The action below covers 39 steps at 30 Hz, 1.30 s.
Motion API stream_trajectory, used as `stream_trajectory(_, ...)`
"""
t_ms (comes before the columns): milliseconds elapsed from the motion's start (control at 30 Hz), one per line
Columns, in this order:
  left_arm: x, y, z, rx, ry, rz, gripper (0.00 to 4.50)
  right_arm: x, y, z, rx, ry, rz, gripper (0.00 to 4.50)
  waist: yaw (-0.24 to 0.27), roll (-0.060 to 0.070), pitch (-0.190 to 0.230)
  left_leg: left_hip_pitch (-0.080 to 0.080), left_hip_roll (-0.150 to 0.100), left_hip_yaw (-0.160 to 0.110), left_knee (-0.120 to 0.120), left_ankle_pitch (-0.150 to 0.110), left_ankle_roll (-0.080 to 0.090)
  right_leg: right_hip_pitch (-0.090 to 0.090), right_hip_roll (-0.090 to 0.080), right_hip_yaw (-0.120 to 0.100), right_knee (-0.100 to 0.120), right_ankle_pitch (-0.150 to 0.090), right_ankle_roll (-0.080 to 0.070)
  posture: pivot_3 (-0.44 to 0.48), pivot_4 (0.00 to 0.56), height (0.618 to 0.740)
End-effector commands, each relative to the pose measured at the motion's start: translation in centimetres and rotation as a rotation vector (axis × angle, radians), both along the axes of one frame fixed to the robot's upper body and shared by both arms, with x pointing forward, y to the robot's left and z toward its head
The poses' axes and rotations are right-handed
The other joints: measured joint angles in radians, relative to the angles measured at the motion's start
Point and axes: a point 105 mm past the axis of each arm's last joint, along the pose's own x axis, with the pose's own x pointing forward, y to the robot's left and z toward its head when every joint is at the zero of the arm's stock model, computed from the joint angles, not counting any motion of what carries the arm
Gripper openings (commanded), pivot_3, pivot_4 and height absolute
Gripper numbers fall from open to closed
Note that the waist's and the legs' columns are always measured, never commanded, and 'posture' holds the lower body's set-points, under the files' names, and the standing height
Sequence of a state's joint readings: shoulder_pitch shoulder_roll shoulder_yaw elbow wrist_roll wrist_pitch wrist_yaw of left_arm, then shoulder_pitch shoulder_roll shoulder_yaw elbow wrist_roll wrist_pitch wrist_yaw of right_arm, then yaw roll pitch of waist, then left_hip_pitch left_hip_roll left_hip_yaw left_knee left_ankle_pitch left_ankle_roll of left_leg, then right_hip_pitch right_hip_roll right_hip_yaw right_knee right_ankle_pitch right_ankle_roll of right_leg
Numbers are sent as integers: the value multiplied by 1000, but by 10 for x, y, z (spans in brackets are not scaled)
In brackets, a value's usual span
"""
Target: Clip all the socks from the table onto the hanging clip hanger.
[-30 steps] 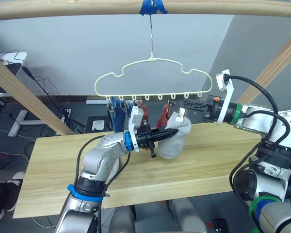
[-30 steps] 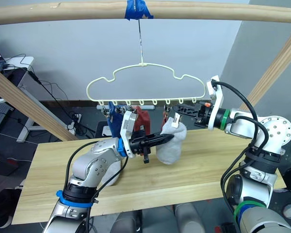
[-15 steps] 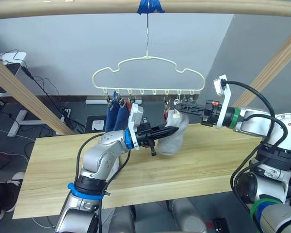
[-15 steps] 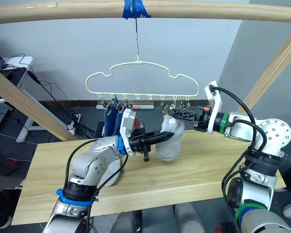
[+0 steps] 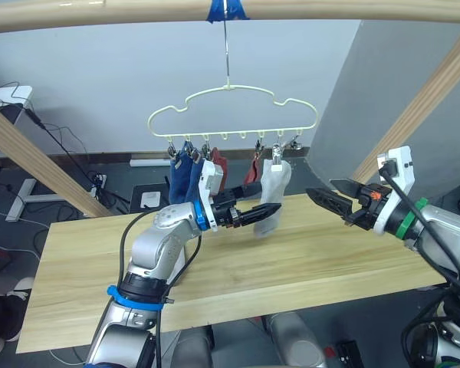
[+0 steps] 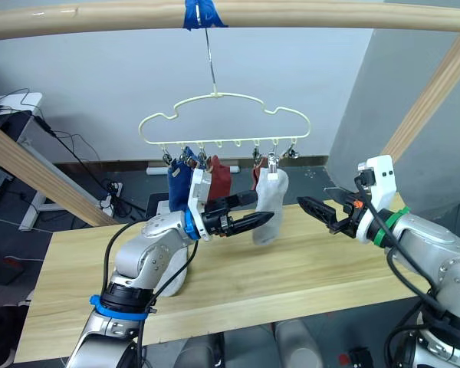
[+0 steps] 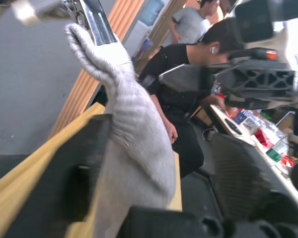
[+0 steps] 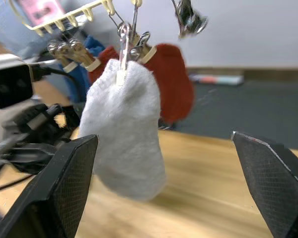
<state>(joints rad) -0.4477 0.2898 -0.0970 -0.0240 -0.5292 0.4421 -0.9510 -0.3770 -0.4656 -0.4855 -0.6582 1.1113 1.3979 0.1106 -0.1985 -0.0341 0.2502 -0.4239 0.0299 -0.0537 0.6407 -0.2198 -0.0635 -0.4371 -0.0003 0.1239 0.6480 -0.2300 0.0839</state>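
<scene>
Grey sock clipped on the hanger, both arms close by.

The light grey sock (image 5: 272, 184) hangs from a clip right of centre on the clip hanger (image 5: 231, 115), above the far edge of the table (image 5: 307, 257); red and blue socks hang to its left. The left gripper (image 5: 265, 210), fingers apart, straddles the sock's lower part, apparently without pinching. The right gripper (image 5: 326, 193) is spread wide, empty, to the right. Advisable: draw the left fingers straight back, avoiding any tug on the clip.
</scene>
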Motion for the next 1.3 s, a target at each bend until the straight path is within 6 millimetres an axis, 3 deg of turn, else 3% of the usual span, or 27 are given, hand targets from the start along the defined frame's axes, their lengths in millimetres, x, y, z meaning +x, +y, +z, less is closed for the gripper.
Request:
stream_trajectory(33,-6,13,13,8,-72,15,4481,-1,4,4,-37,-103,-77,4500,-5,0,0,0,0,0,0,0,0,0,0,0,0,0,0,-281,219,740)
stream_trajectory(367,-22,58,26,80,-104,158,4481,6,5,-13,-55,-213,-252,4500,-14,0,0,0,0,1,-1,0,0,-1,-1,1,0,0,0,-239,217,740)
stream_trajectory(633,-24,73,27,147,-172,338,4481,15,-2,-10,-122,-335,-365,4500,3,0,0,0,0,0,-1,0,0,-1,0,0,0,0,0,-193,216,740)
stream_trajectory(733,-22,86,24,216,-252,499,4481,22,-4,-9,-161,-382,-420,4500,4,0,0,1,0,1,-1,0,0,-1,-1,1,0,0,0,-176,218,740)
stream_trajectory(800,-25,84,21,206,-229,477,4481,25,-4,-8,-161,-401,-437,4500,7,0,0,1,1,1,-1,0,0,-1,0,1,1,0,-1,-174,220,740)
stream_trajectory(867,-32,78,24,144,-195,400,4500,28,-4,-7,-175,-430,-450,4140,10,0,0,1,0,1,-1,0,0,-1,0,0,1,0,-1,-169,223,740)
stream_trajectory(1033,-38,72,37,66,-192,347,4500,37,4,-6,-200,-465,-453,2645,13,0,0,1,0,1,0,0,0,-1,-1,0,1,1,-1,-165,225,740)
stream_trajectory(1300,-49,59,39,41,-171,272,4500,52,18,-1,-179,-516,-489,2645,15,0,0,1,0,1,0,0,0,-1,0,0,1,1,-1,-156,219,740)
